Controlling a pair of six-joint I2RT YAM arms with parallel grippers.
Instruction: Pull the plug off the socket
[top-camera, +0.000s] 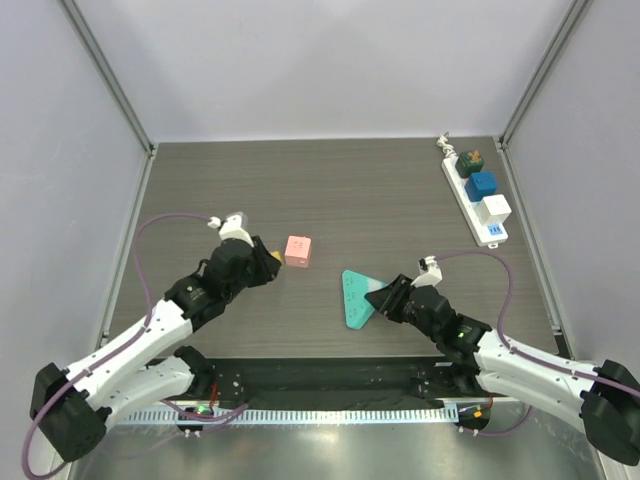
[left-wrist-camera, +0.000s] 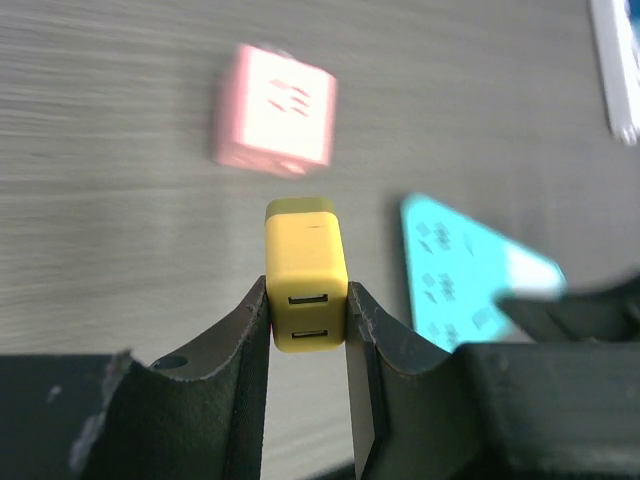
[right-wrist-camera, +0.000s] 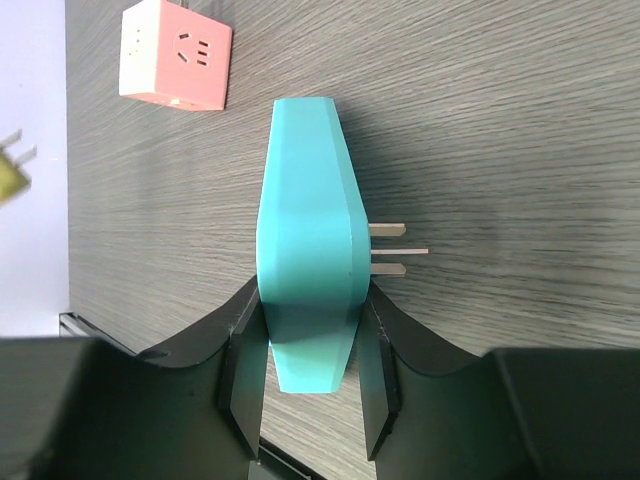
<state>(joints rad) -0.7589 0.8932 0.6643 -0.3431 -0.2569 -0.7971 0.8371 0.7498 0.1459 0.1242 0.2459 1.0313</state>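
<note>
1. Furthest left, the left tool (top-camera: 270, 256) was closed tight on a small yellow adapter (left-wrist-camera: 305, 258), one finger pressed to each side. The adapter's two slots faced the left wrist camera.
2. Just right of it, a pink cube (top-camera: 298, 250) with socket holes in its faces sat on the dark wood-grain bench (top-camera: 400, 190), close to the yellow adapter but apart from it.
3. Next, near the middle, the right tool (right-wrist-camera: 311, 300) was shut on a teal triangular block (right-wrist-camera: 305, 230), its fingers clamping the two flat faces near one corner. Three metal prongs (right-wrist-camera: 397, 249) stuck out of one flat face. From above, the block's holed face pointed up. Whether it touched the bench could not be told.
4. Far to the right, the socket (top-camera: 463, 187) lay flat by the bench's right edge, well apart from both tools.
   - Its long axis ran from the back of the bench toward the arms, slanting slightly rightward as it came nearer.
   - The knotted white cord (top-camera: 446, 147) was at the far end, and the blue label (top-camera: 494, 231) at the near end.
   - Three plugs stood along it: a dark plug (top-camera: 471, 162) farthest back, a blue plug (top-camera: 481, 185) in the middle, and a white plug (top-camera: 495, 210) nearest the label.
</note>
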